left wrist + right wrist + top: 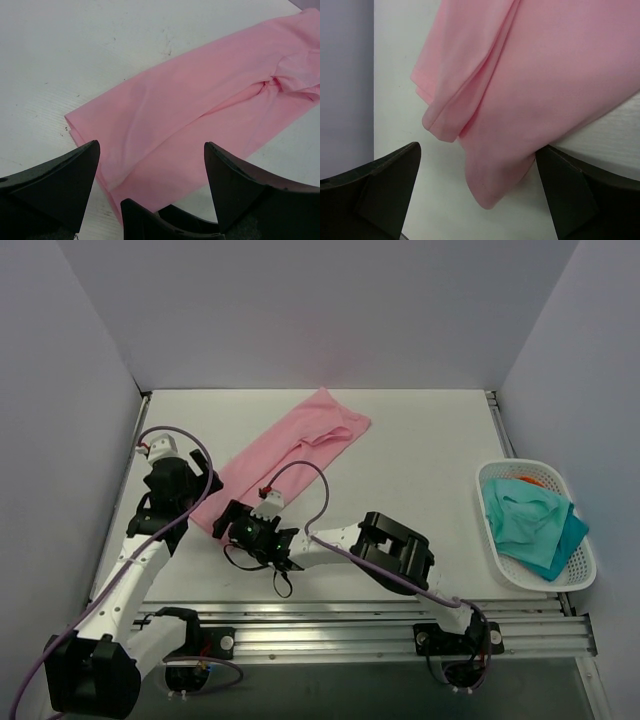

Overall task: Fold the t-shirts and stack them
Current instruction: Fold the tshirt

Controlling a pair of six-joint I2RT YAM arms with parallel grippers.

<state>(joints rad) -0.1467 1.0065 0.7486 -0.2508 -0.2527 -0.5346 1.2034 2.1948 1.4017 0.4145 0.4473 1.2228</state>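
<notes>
A light pink t-shirt (290, 455), folded into a long narrow strip, lies slantwise on the table from near left to far centre. My left gripper (205, 483) hovers at the strip's near-left end, jaws open; in its wrist view the t-shirt (200, 100) stretches away past the gripper (151, 145). My right gripper (228, 523) sits just right of that same end, also open. In the right wrist view the near corner of the t-shirt (510, 125) lies between the wide-apart fingers of the gripper (477, 147), not pinched. More t-shirts (525, 520), teal, lie crumpled in a basket.
A white mesh basket (590, 570) stands at the table's right edge, with something orange (535, 480) behind the teal cloth. Grey walls close in the left, back and right. A metal rail (380, 625) runs along the near edge.
</notes>
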